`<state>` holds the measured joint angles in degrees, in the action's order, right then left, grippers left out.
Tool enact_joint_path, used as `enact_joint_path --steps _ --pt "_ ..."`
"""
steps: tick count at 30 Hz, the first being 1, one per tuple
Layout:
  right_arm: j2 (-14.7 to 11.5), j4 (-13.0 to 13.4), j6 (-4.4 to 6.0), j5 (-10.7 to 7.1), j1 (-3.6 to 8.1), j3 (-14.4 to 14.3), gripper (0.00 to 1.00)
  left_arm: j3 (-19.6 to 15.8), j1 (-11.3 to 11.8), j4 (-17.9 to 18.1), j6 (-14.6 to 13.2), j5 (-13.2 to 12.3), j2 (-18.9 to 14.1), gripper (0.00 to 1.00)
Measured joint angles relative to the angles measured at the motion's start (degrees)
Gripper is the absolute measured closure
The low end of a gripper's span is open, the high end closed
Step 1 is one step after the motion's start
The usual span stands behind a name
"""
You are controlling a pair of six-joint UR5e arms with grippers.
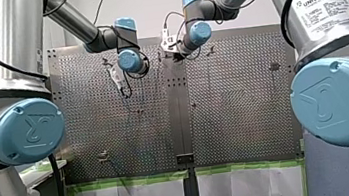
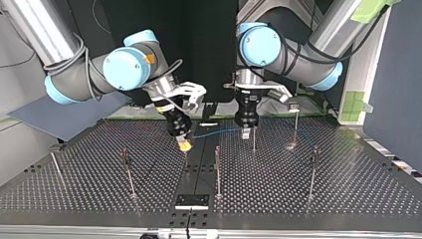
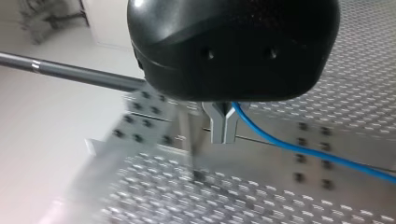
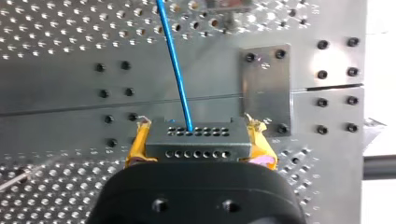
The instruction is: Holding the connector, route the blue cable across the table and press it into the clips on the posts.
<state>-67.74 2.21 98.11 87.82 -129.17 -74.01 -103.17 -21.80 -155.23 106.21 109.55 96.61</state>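
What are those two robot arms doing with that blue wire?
They hold a blue cable stretched between them, low over the table. My right tool is clamped on the grey connector at the cable's end, and my left tool pinches the cable further along. It does not look pressed into any clip on the posts yet.

The black body of my left gripper hides the tops of its fingers. A post beside them is just a blur. The blue cable runs out of the left wrist view. My right gripper hides the back of the connector. In the front view the 2 big arm joints hide the sides of the table, and the cable there is too thin to pick out
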Motion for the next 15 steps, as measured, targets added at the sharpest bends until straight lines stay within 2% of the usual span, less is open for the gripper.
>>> enact_joint_path --steps 7,11,15 --pt "-0.4 0.3 0.05 -0.08 0.27 0.0 1.00 1.7 0.5 -0.6 0.0 -2.2 -3.0 0.99" --pt "-0.3 0.8 0.07 -0.96 0.50 0.1 1.00 1.9 0.6 -0.5 -0.5 -2.7 -2.0 0.99" --pt "-0.2 1.1 0.29 -3.24 0.92 0.5 1.00 2.3 0.7 0.0 -0.9 -2.8 0.1 0.99"
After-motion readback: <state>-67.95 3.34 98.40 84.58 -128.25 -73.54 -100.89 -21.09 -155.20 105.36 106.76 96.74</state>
